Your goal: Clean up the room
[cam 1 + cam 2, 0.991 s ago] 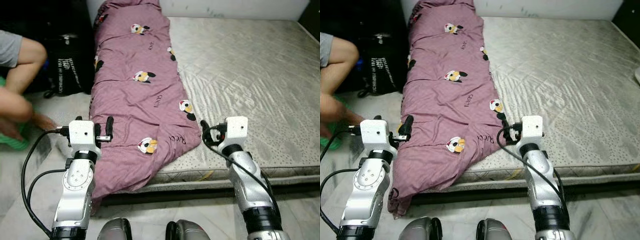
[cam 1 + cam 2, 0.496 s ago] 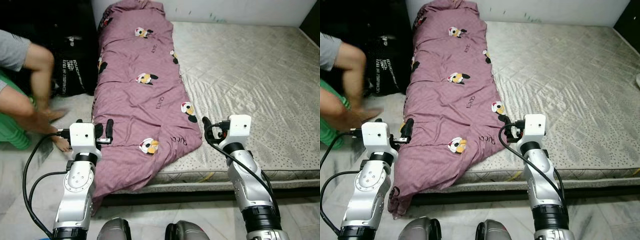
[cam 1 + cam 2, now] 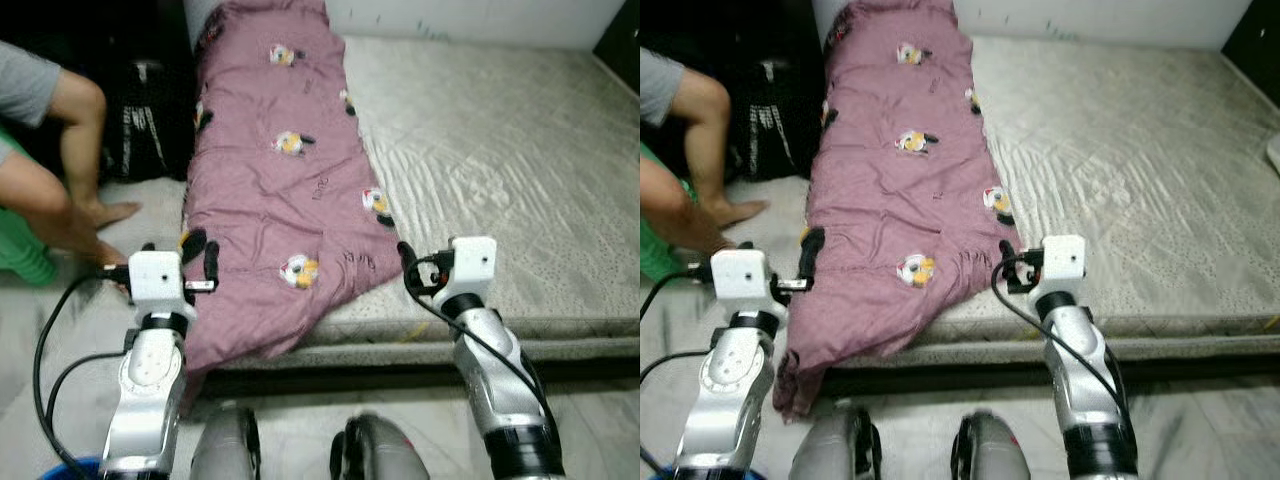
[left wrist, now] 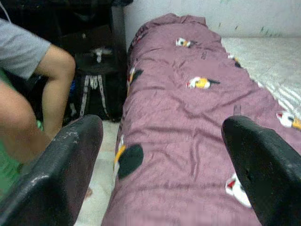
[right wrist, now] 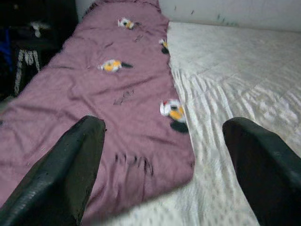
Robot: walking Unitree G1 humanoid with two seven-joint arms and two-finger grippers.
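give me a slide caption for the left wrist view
Left gripper, jaws open, facing the purple blanket on the bed, a person's leg beside it.

**Colours on and by the bed**

The blanket [image 3: 275, 190] is pinky purple with little cartoon birds in white, orange and black. The mattress [image 3: 500, 150] is pale grey with a stitched, shiny pattern. The person [image 3: 45, 165] wears grey shorts. The bag [image 3: 150, 130] is black with white marks. Both arms are silver with black fingers.

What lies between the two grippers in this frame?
The near end of the purple blanket, draped over the mattress edge, spans from the left gripper to the right gripper in the left eye view.
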